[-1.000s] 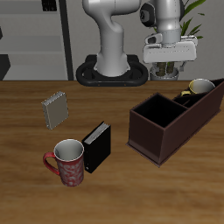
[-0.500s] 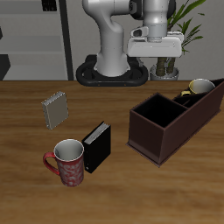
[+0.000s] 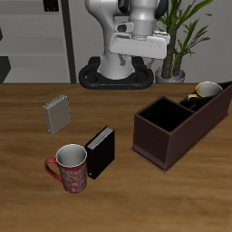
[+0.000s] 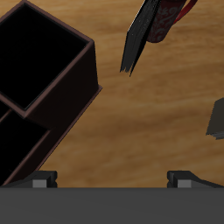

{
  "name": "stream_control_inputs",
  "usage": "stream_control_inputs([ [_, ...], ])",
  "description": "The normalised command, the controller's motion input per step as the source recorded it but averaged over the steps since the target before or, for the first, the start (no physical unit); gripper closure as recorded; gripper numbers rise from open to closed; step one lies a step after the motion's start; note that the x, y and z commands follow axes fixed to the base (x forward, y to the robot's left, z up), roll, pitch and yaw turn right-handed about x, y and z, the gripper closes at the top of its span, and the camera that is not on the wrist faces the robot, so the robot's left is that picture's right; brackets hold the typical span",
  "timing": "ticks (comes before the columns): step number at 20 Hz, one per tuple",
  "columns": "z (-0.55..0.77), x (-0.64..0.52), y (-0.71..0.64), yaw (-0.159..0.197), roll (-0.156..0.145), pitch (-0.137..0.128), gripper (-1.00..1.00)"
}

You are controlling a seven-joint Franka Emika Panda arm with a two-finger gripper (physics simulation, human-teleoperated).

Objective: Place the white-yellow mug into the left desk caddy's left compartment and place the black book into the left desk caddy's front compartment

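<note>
From the front, the white-yellow mug point(image 3: 207, 91) sits inside the desk caddy point(image 3: 172, 129) on the right, in one of the narrower sections at its far end, with only its rim and handle showing above the dark wall. The big square section nearer the table's front edge holds nothing. The black book point(image 3: 100, 152) stands upright on the wooden tabletop point(image 3: 118, 195), well apart from the caddy, with a red patterned mug point(image 3: 70, 168) just beside it; whether the two touch cannot be told. A grey ribbed notebook point(image 3: 58, 113) stands farther back on its own. The arm's head is raised high over the back of the tabletop near a potted plant point(image 3: 181, 32), and from this angle the pincer can be made out below it.

The wrist view looks down on the caddy's open square section point(image 4: 39, 74) and on the book point(image 4: 137, 39) with the red mug point(image 4: 166, 17) behind it, the notebook point(image 4: 217, 118) at the frame edge. The two fingertips point(image 4: 42, 179) stand far apart at the sides, so the pincer point(image 4: 112, 180) is wide open with nothing between them. The white-yellow mug does not appear here.
</note>
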Motion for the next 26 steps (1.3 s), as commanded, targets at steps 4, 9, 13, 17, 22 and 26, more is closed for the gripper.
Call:
stream_control_inputs([
  [4, 0.08, 0.14, -0.65, 0.027, -0.068, 0.023, -1.00],
  [9, 0.03, 0.04, -0.38, -0.021, -0.055, -0.002, -1.00],
  [13, -0.03, 0.08, -0.34, -0.003, -0.007, 0.032, -1.00],
  [17, 0.15, 0.07, -0.55, -0.020, 0.003, 0.009, -1.00],
  [22, 0.12, 0.30, -0.22, 0.038, 0.080, 0.025, -1.00],
  [26, -0.09, 0.53, 0.08, -0.070, 0.003, 0.070, -1.00],
])
